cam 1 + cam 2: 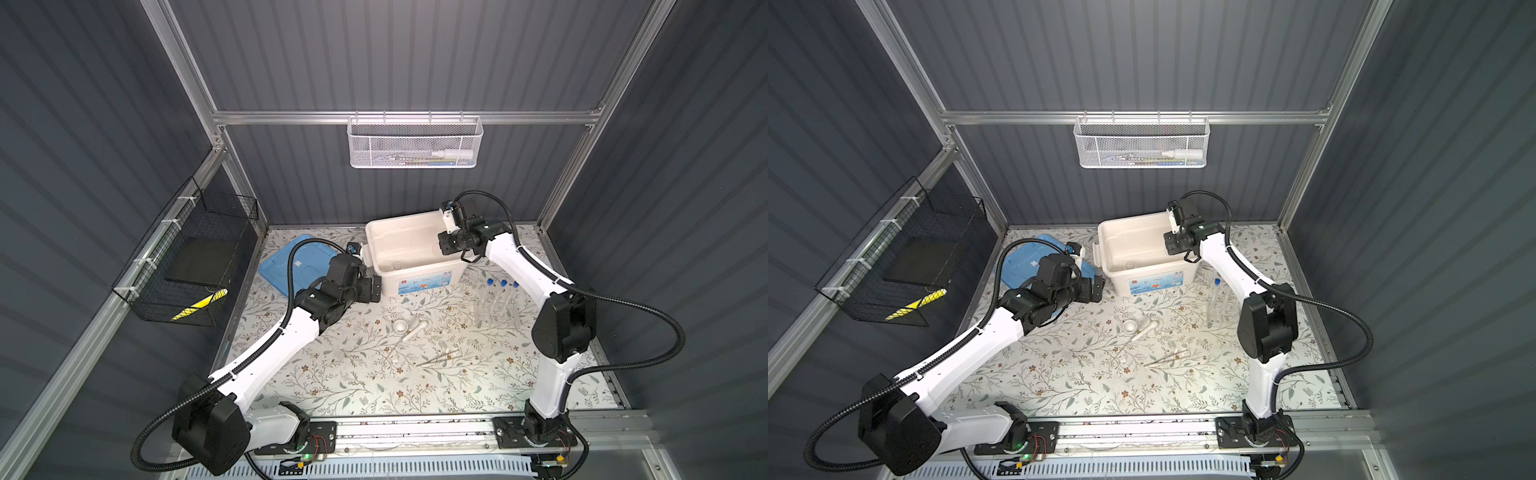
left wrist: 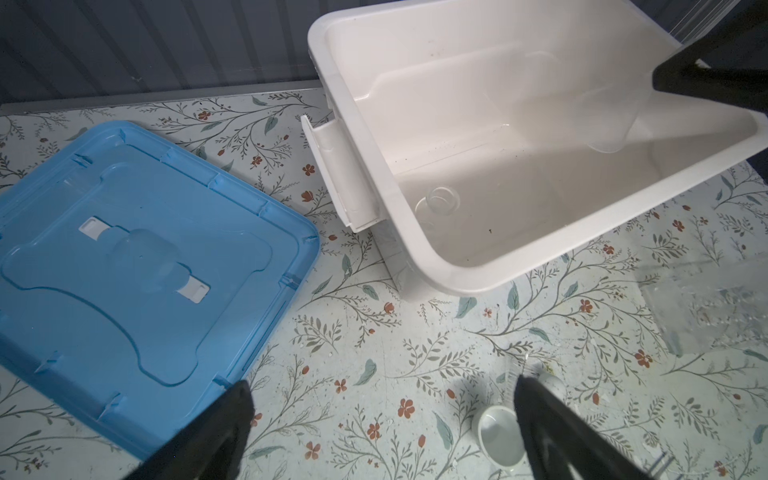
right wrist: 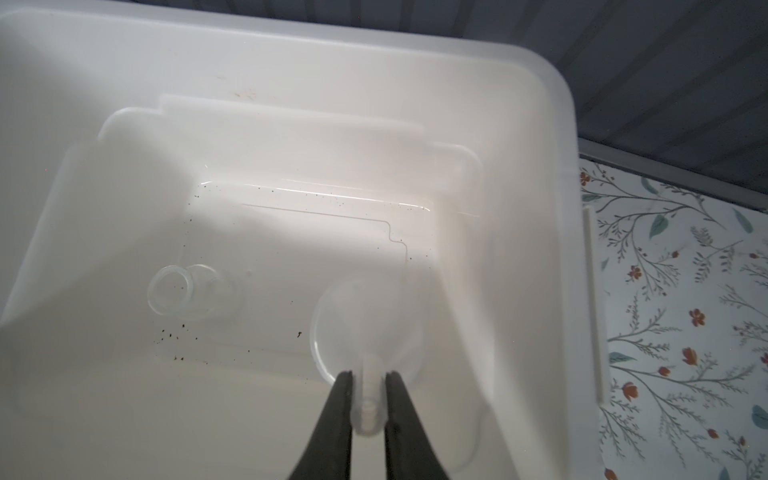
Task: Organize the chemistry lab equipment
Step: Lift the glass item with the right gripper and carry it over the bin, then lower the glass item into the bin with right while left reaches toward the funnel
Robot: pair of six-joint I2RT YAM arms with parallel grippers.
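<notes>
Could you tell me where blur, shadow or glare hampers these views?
Right wrist view: the clear piece in the right gripper is smeared and faint against the box. Left wrist view: crisp, except the soft-edged left gripper. Top views: the rack barely shows against the mat.

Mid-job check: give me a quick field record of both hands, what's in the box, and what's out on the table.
left hand: open, empty, above the table between blue lid and cream box
right hand: shut on the stem of a clear funnel-like piece, over the box interior
in box: one small clear glass vessel, standing upright
on table: blue-capped test tubes standing in clear rack; mortar; pestle; tweezers
lid: off, flat beside the box
</notes>
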